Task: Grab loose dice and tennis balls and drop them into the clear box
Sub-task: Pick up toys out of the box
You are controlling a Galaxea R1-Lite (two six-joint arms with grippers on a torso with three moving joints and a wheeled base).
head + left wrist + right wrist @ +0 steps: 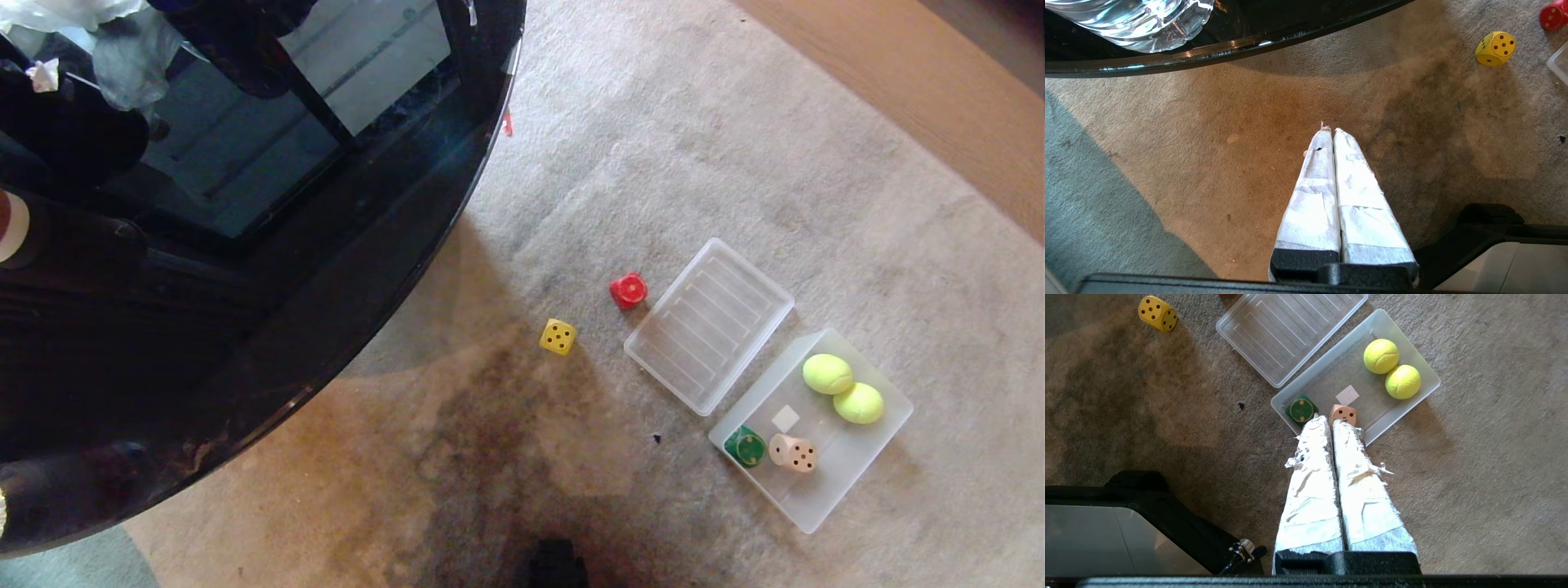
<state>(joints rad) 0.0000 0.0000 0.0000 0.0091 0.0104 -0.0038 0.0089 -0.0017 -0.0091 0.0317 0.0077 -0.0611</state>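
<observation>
Both balls (pixel 843 389), green die (pixel 744 447) and beige die (pixel 793 452) are lying in the box (pixel 878 457); yellow die (pixel 558 336) and red die (pixel 628 290) are sitting on carpet (pixel 653 122); left gripper (pixel 1330 130) and right gripper (pixel 1329 418) are hovering, jaws pressed together, empty

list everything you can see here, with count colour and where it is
tennis balls: 2, yellow-green, touching, in the clear box
clear box: 1, frosted, on the carpet
green die: 1, in the box's near corner
beige die: 1, in the box beside the green die
red die: 1, on the carpet by the lid
yellow die: 1, loose on the carpet
ribbed lid: 1, clear, beside the box
round table: 1, glossy black
left gripper: shut, empty, over carpet
right gripper: shut, empty
</observation>
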